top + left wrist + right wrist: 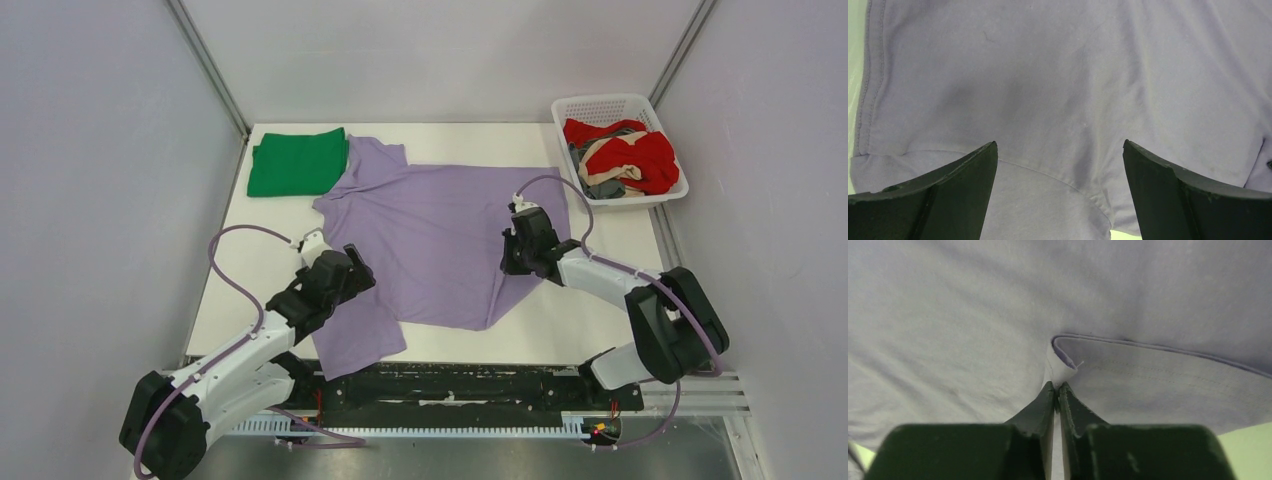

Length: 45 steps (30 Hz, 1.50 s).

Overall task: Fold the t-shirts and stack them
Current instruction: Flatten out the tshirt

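The large lavender t-shirt (pixel 440 235) lies spread over the middle of the white table (pixel 600 335). A folded bright green t-shirt (pixel 298 162) lies at the back left, touching the lavender sleeve. My left gripper (pixel 352 268) is open just above the lavender shirt's near left part; its wrist view shows the cloth (pixel 1058 90) and a sleeve seam between the spread fingers (pixel 955 190). My right gripper (pixel 512 255) is shut on the lavender shirt's hemmed edge (pixel 1060 367) at its right side, the hem curling up from the fingertips.
A white lattice basket (pixel 600 108) at the back right holds red (pixel 645 155), tan and grey shirts. Grey walls close in on both sides. A black rail (pixel 460 385) runs along the near edge between the arm bases.
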Each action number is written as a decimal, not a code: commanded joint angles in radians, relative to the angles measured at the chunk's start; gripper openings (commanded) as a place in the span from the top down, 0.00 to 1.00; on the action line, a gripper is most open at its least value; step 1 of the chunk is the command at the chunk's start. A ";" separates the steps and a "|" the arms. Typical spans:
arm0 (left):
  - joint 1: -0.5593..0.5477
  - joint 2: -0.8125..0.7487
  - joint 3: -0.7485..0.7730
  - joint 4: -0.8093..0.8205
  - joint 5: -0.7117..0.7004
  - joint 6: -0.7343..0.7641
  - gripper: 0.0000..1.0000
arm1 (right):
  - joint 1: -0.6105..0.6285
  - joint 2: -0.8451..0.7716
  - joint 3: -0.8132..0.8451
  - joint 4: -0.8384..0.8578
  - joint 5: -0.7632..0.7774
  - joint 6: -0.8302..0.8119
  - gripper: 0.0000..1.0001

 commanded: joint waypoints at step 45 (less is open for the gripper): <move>-0.121 -0.026 0.167 -0.728 0.337 -0.202 0.00 | 0.001 -0.707 -0.354 -0.052 0.129 0.029 0.02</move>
